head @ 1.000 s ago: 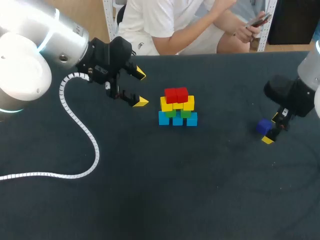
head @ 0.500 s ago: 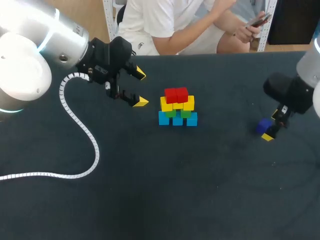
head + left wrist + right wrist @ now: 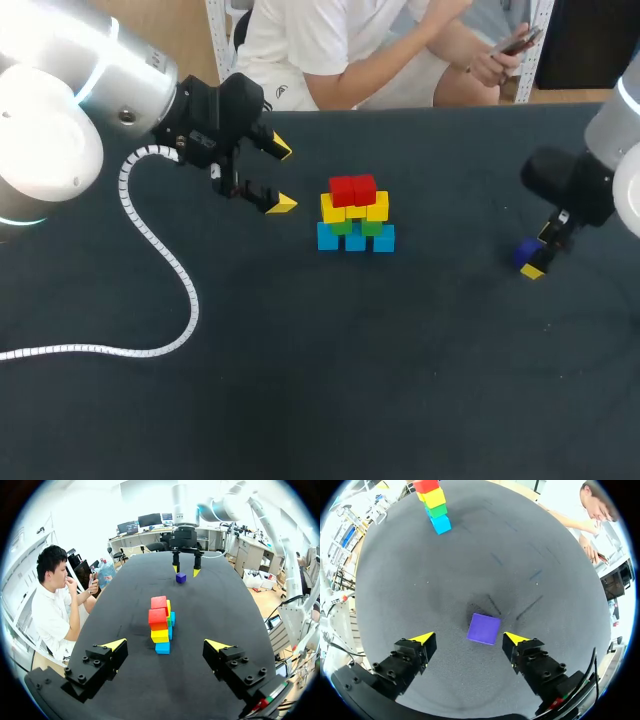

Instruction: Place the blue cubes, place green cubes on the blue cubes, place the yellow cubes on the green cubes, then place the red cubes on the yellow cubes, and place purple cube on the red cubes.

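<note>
Head view shows the right gripper (image 3: pixel 538 258) edging in over the purple cube (image 3: pixel 524 254) during the last second, while the left gripper (image 3: pixel 280 177) hangs unmoved, spread wide, beside the stack (image 3: pixel 355 225). Right wrist view has the cube lying on the table (image 3: pixel 445 580) between released fingers, neither touching it. With red cubes (image 3: pixel 352 189) already topping the stack, closing on this cube looks like the final pick.

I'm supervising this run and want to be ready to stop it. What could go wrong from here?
1. The purple cube sits off-centre and slightly turned between the fingers of the open right gripper; closing may twist it or push it away.
2. The red cubes offer a small top; a careless placement could topple the stack.
</note>
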You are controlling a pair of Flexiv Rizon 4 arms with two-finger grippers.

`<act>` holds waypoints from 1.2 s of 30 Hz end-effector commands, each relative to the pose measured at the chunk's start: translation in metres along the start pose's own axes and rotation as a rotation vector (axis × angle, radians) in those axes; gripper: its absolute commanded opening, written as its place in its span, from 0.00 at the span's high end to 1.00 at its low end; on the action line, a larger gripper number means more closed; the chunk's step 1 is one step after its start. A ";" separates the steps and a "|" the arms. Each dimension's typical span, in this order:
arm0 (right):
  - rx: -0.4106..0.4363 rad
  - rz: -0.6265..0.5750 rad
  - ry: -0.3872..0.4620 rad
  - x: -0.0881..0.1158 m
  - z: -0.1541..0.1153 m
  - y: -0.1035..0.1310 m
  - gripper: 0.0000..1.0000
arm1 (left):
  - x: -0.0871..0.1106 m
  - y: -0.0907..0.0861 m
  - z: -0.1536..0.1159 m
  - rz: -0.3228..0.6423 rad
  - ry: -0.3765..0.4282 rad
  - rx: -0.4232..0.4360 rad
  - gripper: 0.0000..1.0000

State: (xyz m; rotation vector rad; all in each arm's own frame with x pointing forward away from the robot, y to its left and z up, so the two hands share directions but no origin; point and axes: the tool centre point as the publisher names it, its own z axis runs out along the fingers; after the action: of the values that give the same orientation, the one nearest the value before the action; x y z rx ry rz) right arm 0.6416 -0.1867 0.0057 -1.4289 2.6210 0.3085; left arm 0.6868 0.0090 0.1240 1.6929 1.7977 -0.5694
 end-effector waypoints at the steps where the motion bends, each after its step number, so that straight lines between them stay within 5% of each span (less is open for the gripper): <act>1: -0.012 -0.003 0.007 -0.005 0.003 -0.005 0.26 | 0.001 0.001 0.000 0.002 -0.003 0.002 0.00; 14: -0.017 -0.009 0.034 -0.009 0.009 -0.006 0.25 | 0.001 0.001 0.000 0.002 -0.003 0.002 0.00; 18: -0.007 -0.009 0.039 -0.009 0.007 -0.005 0.59 | 0.001 0.001 0.000 0.002 -0.003 0.002 0.00; 27: 0.005 0.014 0.046 -0.003 0.007 -0.004 0.76 | 0.001 0.001 0.000 0.002 -0.003 0.002 0.00; 30: 0.003 0.017 0.045 -0.002 0.007 -0.003 0.72 | 0.001 0.001 0.000 0.002 -0.003 0.002 0.00; 34: -0.003 0.015 0.044 -0.002 0.009 -0.003 0.55 | 0.001 0.001 0.000 0.002 -0.003 0.002 0.00; 36: -0.004 0.013 0.044 -0.001 0.009 -0.002 0.00 | 0.001 0.001 0.000 0.002 -0.003 0.002 0.00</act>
State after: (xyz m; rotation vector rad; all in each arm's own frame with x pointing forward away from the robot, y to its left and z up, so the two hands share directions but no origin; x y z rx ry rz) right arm 0.6456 -0.1843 -0.0029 -1.4364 2.6705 0.2878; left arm 0.6868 0.0090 0.1240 1.6929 1.7977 -0.5694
